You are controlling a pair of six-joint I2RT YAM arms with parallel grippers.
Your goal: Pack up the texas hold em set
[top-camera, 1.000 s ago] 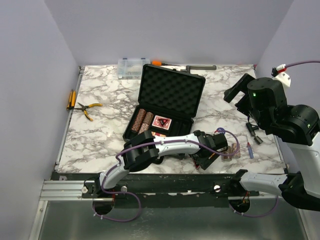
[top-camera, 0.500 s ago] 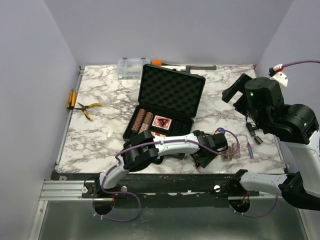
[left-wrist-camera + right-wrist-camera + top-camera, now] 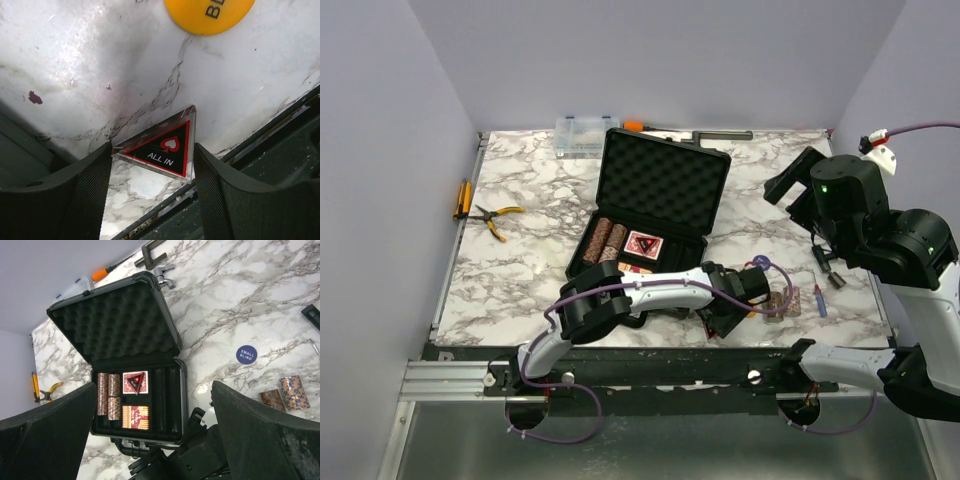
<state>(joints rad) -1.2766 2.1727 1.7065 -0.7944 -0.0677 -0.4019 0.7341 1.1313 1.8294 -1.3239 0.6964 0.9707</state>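
Left hand straddles a triangular "ALL IN" token on the marble table, fingers apart either side. Right hand hangs spread wide to the right of the open black case.

The left gripper narrowed its jaws around the triangular "ALL IN" token at the table's near edge, and the left arm shifted slightly sideways. The right arm turned a little.

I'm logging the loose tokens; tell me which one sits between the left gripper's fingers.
The triangular ALL IN token, clear-edged, black and red, lying flat between the left gripper fingers. The round yellow token lies beyond them; the blue SMALL BLIND token lies apart.
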